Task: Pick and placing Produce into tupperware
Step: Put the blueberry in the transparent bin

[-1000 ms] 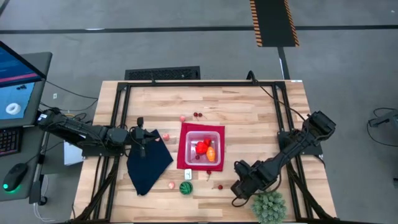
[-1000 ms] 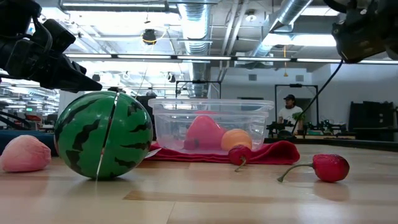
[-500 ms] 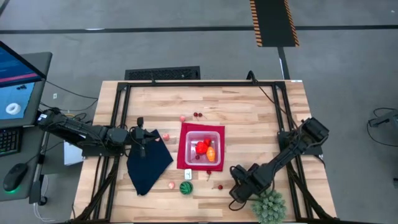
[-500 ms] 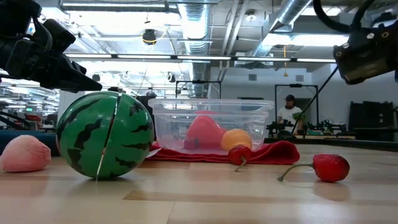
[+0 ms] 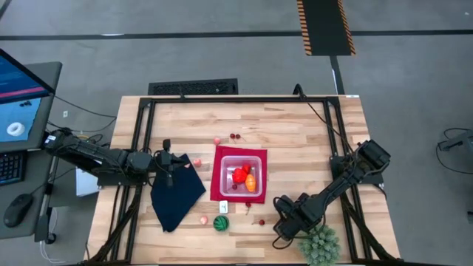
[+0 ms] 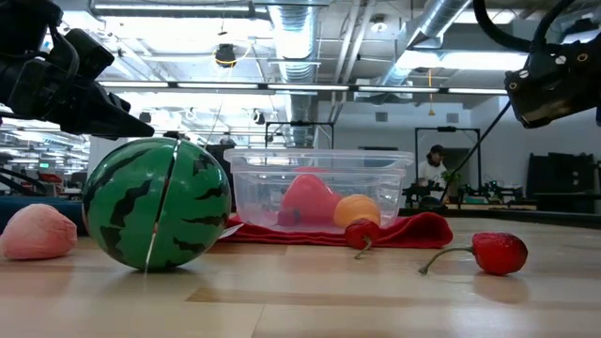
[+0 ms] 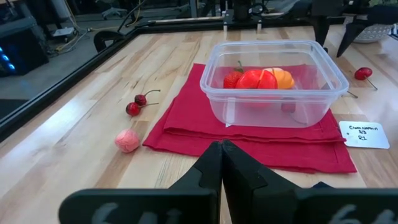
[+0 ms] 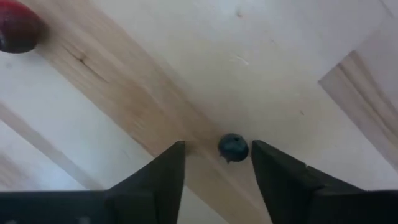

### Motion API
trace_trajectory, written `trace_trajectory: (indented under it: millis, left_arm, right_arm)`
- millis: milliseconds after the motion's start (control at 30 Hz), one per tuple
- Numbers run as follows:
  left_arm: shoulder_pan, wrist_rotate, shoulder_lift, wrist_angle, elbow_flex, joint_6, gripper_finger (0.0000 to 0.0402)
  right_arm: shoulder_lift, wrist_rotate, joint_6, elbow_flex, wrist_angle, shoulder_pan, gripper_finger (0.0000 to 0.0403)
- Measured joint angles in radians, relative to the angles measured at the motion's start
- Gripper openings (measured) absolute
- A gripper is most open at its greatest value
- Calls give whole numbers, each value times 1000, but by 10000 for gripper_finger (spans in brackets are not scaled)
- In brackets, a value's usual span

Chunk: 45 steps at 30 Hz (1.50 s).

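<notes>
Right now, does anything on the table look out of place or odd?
Mostly no. The tupperware sits squarely on the red mat, upright, with produce inside. Several pieces are scattered loose on the wood, including a small dark berry between the right gripper fingers. The navy cloth lies flat but askew.

Red fruit (image 8: 17, 32): cut off by the edge in our right wrist view.
Dark ball (image 8: 233, 147): a blueberry.
Label (image 7: 364, 134): writing unreadable.

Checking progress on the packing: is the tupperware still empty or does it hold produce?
Partly filled. The lidless tupperware on the red mat holds red and orange produce.
</notes>
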Motion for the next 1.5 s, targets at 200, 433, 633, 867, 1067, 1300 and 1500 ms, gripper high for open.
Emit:
trace_trajectory:
  millis: [200,433,633,867,1067,1300,1500]
  left_arm:
    - [0,0,0,0,0,0,0]
    - [0,0,0,0,0,0,0]
    - [0,0,0,0,0,0,0]
    - [0,0,0,0,0,0,0]
    - [0,0,0,0,0,0,0]
    - [0,0,0,0,0,0,0]
    - [0,0,0,0,0,0,0]
  right_arm:
    - [0,5,-6,-1,-4,0,147]
    - [0,17,-30,-1,5,0,84]
    - [0,29,-57,-1,17,-11,83]
    - [2,77,-121,9,43,-35,90]
    - [2,111,-204,84,12,-54,83]
    - [2,180,-338,219,-91,-100,83]
    - [1,271,-498,276,-90,-159,83]
